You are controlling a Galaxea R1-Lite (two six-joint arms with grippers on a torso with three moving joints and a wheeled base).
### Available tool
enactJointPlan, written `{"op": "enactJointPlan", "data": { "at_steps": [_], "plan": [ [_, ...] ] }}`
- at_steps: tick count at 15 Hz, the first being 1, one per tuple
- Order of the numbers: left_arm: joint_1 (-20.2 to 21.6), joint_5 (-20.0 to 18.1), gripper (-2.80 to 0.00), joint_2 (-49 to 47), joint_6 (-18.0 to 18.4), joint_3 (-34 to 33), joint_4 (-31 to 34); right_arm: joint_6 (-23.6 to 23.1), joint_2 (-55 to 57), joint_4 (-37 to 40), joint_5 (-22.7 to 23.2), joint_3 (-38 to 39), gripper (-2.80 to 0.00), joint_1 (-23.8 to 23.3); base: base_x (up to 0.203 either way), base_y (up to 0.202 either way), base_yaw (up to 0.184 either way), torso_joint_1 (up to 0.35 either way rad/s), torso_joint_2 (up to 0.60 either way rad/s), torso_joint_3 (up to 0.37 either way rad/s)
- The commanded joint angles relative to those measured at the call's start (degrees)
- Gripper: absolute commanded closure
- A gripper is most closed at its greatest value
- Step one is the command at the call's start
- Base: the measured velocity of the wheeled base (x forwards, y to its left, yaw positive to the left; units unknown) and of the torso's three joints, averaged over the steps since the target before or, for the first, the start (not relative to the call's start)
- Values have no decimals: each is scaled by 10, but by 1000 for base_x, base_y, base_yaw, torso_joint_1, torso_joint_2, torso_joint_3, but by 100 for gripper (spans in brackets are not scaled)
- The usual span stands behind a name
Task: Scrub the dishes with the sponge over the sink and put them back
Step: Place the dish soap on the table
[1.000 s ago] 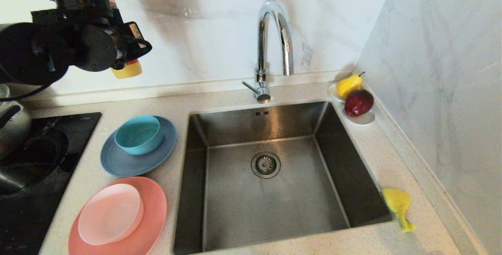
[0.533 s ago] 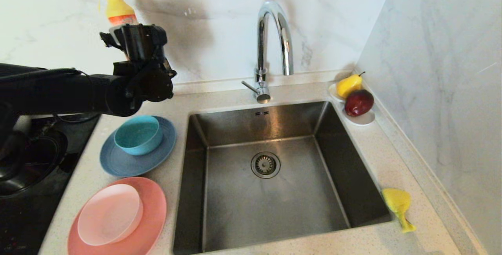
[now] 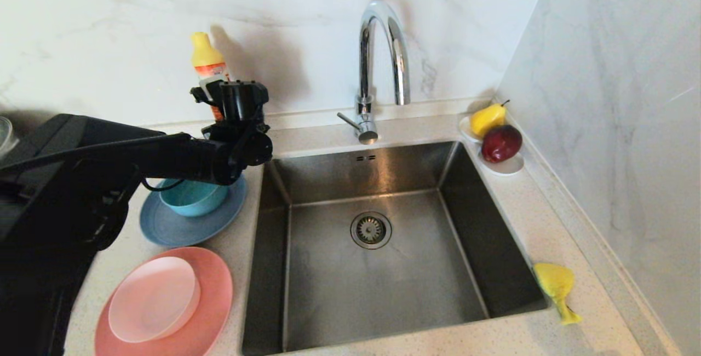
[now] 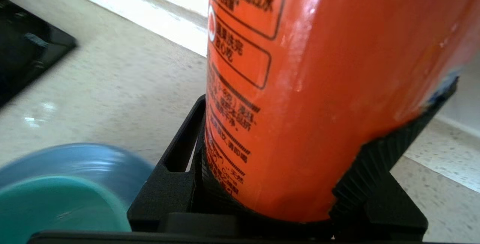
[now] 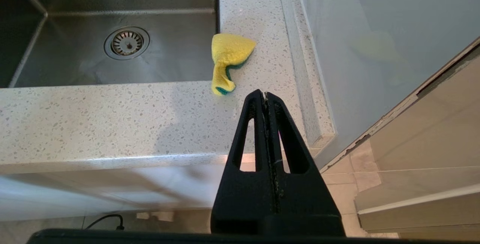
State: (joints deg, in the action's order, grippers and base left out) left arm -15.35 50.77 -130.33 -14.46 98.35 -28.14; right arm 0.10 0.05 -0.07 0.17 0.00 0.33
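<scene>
Left gripper [image 3: 230, 98] is clamped on the orange detergent bottle [image 3: 208, 68], fingers pinching its body low down; the bottle stands upright, yellow cap on top, held near the back wall, above the counter [image 3: 306, 134] behind the dish stacks. From the wrist view I cannot tell whether its base touches the counter.

Right gripper [image 5: 264, 95] is parked off the front edge of the counter, fingers pressed together, holding nothing.

Step in hand, as I judge it: handling detergent, not scrubbing. No dish has been lifted; all four sit left of the sink [image 3: 274, 181].

- Bowl [image 3: 191, 198] inside the grey-blue plate [image 3: 181, 227], partly under the left arm.
- Pale pink bowl [image 3: 153, 298] resting on the salmon plate [image 3: 216, 296], nearer the front.
- Sponge [image 3: 556, 285] crumpled on the counter at the sink's front right corner, just beside the rim, untouched, near the right gripper.
- Sink basin holds nothing but its drain strainer [image 3: 371, 230].

Next move, my guess: either set the bottle down upright and let go, or carry it toward the sponge. Setting down needs a bare patch of counter by the wall.

In the way: the left forearm hangs over the bowl, so a careless withdrawal could knock it. Faucet [image 3: 378, 60] stands to the right of the bottle. Fruit dish [image 3: 506, 167] sits in the far right corner, well apart. Black cooktop [image 4: 26, 56] lies to the left.
</scene>
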Motion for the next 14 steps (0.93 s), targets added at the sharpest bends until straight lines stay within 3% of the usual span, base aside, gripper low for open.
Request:
{"op": "enactJointPlan", "data": {
  "at_steps": [1, 5, 7, 9, 14],
  "plan": [
    [0, 3, 0, -38, 0, 29, -3, 0, 0, 0, 0, 0, 0, 0, 0, 0, 0, 0, 0, 0],
    [0, 7, 0, -72, 12, 81, -9, 0, 0, 0, 0, 0, 0, 0, 0, 0, 0, 0, 0, 0],
    [1, 14, 0, -84, 35, 91, -46, 0, 0, 0, 0, 0, 0, 0, 0, 0, 0, 0, 0, 0],
    [3, 15, 0, -87, 74, 91, -107, 0, 0, 0, 0, 0, 0, 0, 0, 0, 0, 0, 0, 0],
    [8, 15, 0, -129, 215, 95, -327, -1, 0, 0, 0, 0, 0, 0, 0, 0, 0, 0, 0, 0]
  ]
}}
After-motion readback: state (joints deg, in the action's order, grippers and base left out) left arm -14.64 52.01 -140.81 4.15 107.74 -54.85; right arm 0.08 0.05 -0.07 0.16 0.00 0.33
